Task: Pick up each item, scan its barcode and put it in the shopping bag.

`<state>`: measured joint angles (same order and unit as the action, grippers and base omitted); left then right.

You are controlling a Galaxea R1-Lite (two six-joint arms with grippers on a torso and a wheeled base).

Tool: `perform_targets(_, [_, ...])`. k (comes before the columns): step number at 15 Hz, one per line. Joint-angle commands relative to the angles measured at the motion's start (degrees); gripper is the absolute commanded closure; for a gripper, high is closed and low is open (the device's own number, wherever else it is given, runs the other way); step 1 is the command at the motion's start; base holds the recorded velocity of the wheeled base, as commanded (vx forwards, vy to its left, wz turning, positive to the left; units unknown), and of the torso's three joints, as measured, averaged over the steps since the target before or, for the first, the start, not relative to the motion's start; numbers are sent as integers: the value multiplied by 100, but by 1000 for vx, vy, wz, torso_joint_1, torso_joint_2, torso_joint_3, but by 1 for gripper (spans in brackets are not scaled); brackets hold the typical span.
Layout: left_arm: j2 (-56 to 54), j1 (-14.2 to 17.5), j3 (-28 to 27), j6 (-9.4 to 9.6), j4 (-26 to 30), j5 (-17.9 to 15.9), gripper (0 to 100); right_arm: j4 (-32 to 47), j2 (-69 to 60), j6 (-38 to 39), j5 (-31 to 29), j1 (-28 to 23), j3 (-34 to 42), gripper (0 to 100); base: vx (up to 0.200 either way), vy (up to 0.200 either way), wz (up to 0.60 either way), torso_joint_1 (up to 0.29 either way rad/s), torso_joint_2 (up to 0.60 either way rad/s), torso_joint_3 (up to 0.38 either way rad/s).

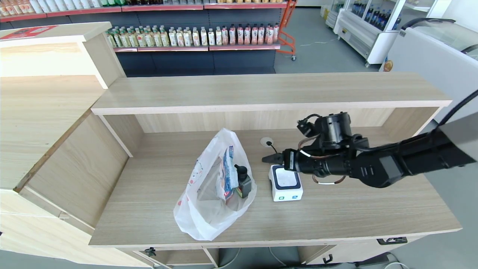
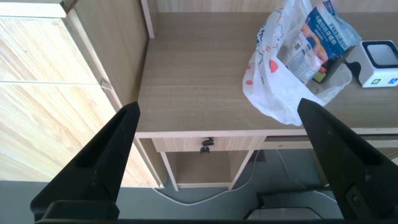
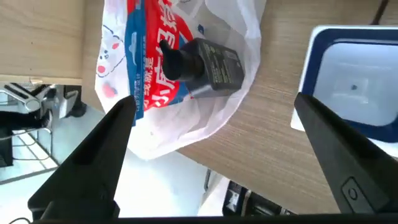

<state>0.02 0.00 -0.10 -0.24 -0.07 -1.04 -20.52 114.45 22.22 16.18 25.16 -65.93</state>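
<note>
The wooden desk carries a white, thin plastic shopping bag, slumped open near its front edge at mid-desk. Just beside it toward the right edge sits a white scanner. Inside the bag stand a blue-and-red packet and a dark pump bottle. The right gripper hovers by the scanner's rear edge, released and empty. The left gripper is spread wide off the front-left corner, empty.

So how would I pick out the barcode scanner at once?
On the wooden counter, look just to the right of the white shopping bag. The scanner is a small white box with a dark-rimmed flat top, the only boxy thing standing on bare wood outside the bag.
</note>
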Motion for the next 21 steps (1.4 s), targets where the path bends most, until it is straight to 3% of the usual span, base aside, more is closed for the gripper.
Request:
perform_targets(1, [-2,0,1,-2,-1,-2,0,4,-1680,-254,26,-618,1082,0,0,0,0,0,0,0])
perform_targets(3, [-2,0,1,-2,-1,-2,0,4,-2735,-1282,-247,-1057,1978,0,0,0,0,0,0,0])
perform_targets(5, [-2,0,1,-2,-1,-2,0,13,-3657,-1809,-950,-1382,2910,0,0,0,0,0,0,0])
perform_targets(10, [-2,0,1,-2,-1,-2,0,364,-5995,-1800,-1855,-1787,4914,0,0,0,0,0,0,0])
perform_targets(13, [-2,0,1,-11,-1,-2,0,689,-8597,-1897,-1943,-1954,6311,0,0,0,0,0,0,0])
perform_targets(15, [-2,0,1,-2,-1,-2,0,979,-9616,-1994,-1864,-2244,6593,0,0,0,0,0,0,0])
perform_targets(16, [-2,0,1,-2,-1,-2,0,1876,-10530,-1994,-1846,-2455,6593,0,0,0,0,0,0,0])
perform_targets(17, [-2,0,1,-2,-1,-2,0,2122,-10935,-1976,-1837,-2463,6566,0,0,0,0,0,0,0])
perform_targets(21, [-2,0,1,-2,-1,-2,0,2087,-11427,-2117,-1829,-2481,6575,0,0,0,0,0,0,0])
